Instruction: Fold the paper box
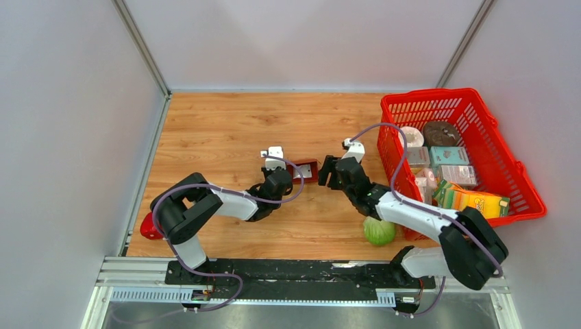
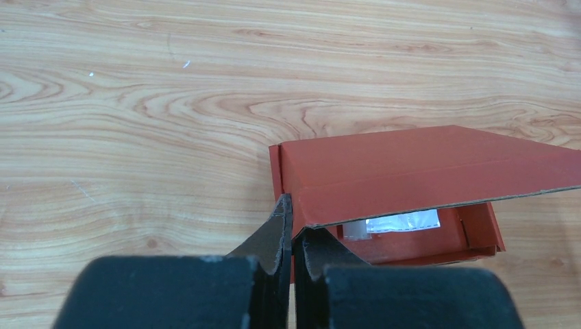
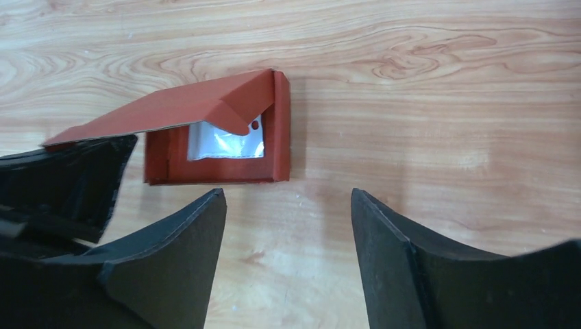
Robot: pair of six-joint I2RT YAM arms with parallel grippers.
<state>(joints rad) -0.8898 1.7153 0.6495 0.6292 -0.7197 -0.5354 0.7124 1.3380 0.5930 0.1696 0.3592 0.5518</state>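
Note:
The paper box [image 1: 307, 169] is a small dark red cardboard box lying on the wooden table between both grippers. In the left wrist view the paper box [image 2: 411, 171] has its lid panel raised at a slant over the open tray, with a white slip inside. My left gripper [image 2: 295, 223] is shut on the box's near-left side wall. In the top view the left gripper [image 1: 293, 174] is at the box's left. My right gripper [image 3: 288, 199] is open and empty, just short of the paper box [image 3: 226, 113]; in the top view it [image 1: 327, 174] is to the box's right.
A bright red mesh basket [image 1: 510, 168] with several grocery packs stands at the right. A green cabbage [image 1: 379, 231] lies beside the right arm. A small red pepper [image 1: 148, 227] lies at the table's left front edge. White walls enclose the table.

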